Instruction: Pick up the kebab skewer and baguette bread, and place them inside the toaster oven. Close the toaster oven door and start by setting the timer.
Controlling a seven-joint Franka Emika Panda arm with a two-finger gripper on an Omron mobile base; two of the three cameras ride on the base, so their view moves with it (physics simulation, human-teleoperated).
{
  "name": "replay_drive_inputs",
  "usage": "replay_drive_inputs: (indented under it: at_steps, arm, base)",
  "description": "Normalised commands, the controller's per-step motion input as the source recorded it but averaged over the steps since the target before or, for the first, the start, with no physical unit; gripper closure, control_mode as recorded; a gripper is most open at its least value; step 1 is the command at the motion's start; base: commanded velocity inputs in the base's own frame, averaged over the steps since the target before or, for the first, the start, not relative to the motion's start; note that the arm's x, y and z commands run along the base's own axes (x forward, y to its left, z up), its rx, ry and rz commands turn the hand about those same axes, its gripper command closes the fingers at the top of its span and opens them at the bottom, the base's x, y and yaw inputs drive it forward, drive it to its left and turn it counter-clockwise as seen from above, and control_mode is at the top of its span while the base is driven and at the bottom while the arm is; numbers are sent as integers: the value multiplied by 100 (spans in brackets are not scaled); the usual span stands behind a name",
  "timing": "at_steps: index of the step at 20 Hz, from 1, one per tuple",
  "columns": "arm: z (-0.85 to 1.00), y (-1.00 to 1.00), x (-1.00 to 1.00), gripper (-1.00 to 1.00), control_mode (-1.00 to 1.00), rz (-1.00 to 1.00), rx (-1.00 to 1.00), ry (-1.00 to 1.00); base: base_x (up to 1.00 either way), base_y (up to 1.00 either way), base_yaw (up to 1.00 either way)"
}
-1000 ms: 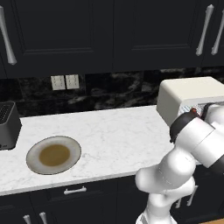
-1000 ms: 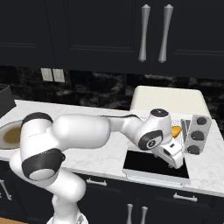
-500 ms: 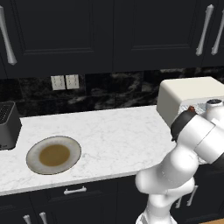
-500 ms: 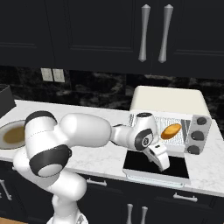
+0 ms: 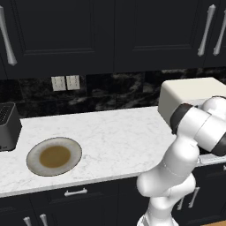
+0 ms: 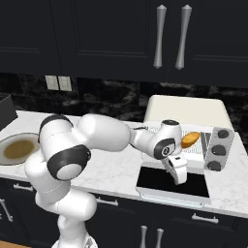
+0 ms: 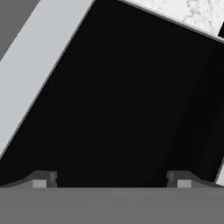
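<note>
The toaster oven point(image 6: 186, 109) sits at the right end of the marble counter point(image 6: 111, 172), cream-white, backed against the dark splashback. Its door point(image 6: 172, 184) is dropped flat, dark glass facing up, light frame around it, front edge reaching out to the counter's lip. Above that panel hangs the hand point(image 6: 178, 170), pointing down at the glass, empty, fingers spread as wide as they go. From the hand view the two dark fingertips point(image 7: 43, 178) stand far apart over black glass, with the door's pale frame point(image 7: 39, 65) running diagonally at the left and a sliver of marble in the top corner.

Inside the cavity, the baguette bread point(image 6: 190, 139) lies on the wire rack point(image 6: 193, 147), golden-orange, just right of the wrist joint and close to the control side. Three dark knobs point(image 6: 218, 150) run down the oven's right panel. The kebab skewer I can't make out; the arm's joint covers much of the left half of the opening.

Over on the left, the plate point(image 5: 54, 156) rests near the counter's front edge, brown centre bare, and the dark slot toaster point(image 5: 9, 126) stands at the far left edge. Between plate and oven there's a wide stretch of open marble. The arm's elbow point(image 5: 194, 128) bulks in front of the oven's left side in the left base view.
</note>
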Motion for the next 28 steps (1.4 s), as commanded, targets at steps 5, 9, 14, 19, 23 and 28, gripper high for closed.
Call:
replay_drive_inputs:
  at_steps: [5,9,14,19,23,28]
  arm:
    - [2,0,60,-100,-100,-16,8,0]
    - [-3,0,36,-100,-100,-13,1,-2]
    - [-1,0,4,-100,-100,-6,1,-6]
    - [0,12,-85,-100,-100,0,0,-10]
    - [18,8,-100,-100,-100,20,0,-2]
    - [0,15,-100,-100,-100,50,-5,4]
  base:
    - [0,0,0]
    - [0,0,0]
    - [0,0,0]
    - [0,0,0]
    - [0,0,0]
    - [0,0,0]
